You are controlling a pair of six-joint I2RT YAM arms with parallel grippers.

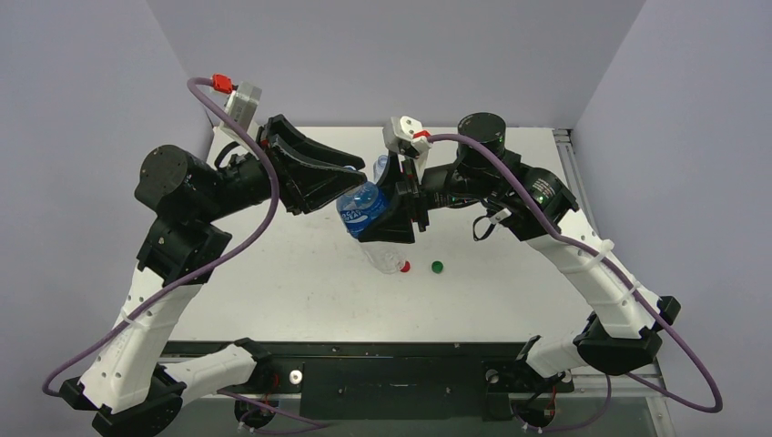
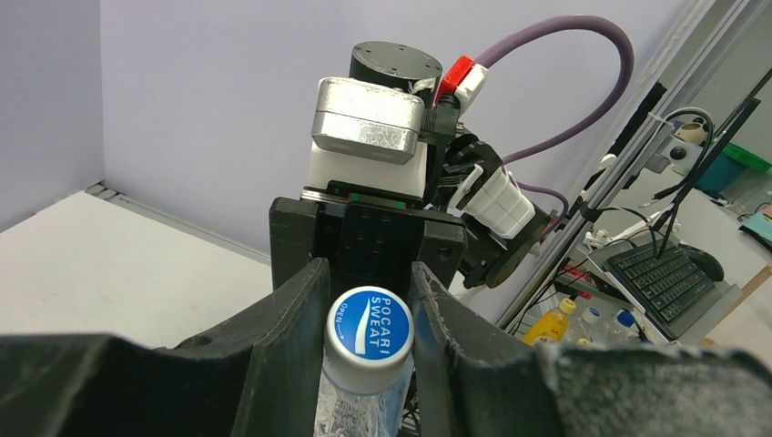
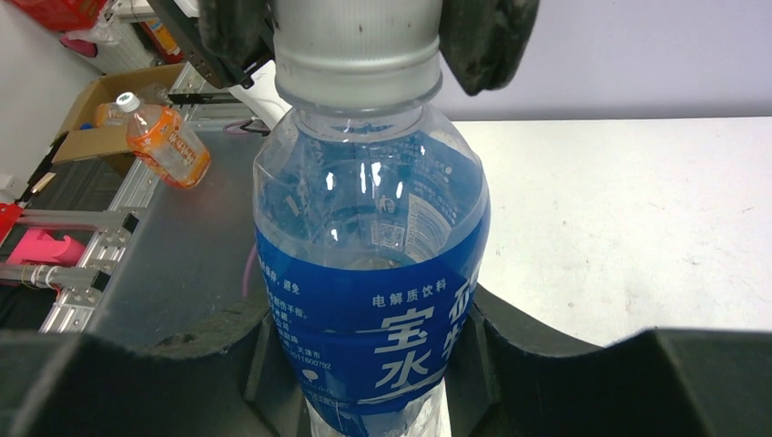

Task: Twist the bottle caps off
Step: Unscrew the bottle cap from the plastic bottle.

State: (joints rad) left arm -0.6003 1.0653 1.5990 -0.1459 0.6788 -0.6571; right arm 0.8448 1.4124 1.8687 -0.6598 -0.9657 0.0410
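Blue-labelled Pocari Sweat bottle (image 1: 364, 208) hangs above the tabletop (image 1: 300, 282), just behind the red cap (image 1: 405, 267). My right claw (image 1: 393, 211) is clamped round its label, and my left claw (image 1: 350, 177) is closed tight on its whitish-blue cap (image 2: 370, 321). My worry is that the thin body spins or buckles in the right claw when I twist, or the smooth cap slips between the pads. The long axis slants, cap end toward the left claw and base toward the red cap.

The Pocari Sweat bottle (image 1: 362, 209) hangs over the bench (image 1: 273, 282), with the left pincer (image 2: 369, 314) on its screw cap (image 2: 370, 321) and the right pincer (image 1: 399, 216) round its body. Before it on the bench lie an inner cap (image 1: 405, 267) and an outer cap (image 1: 437, 267) to the right.
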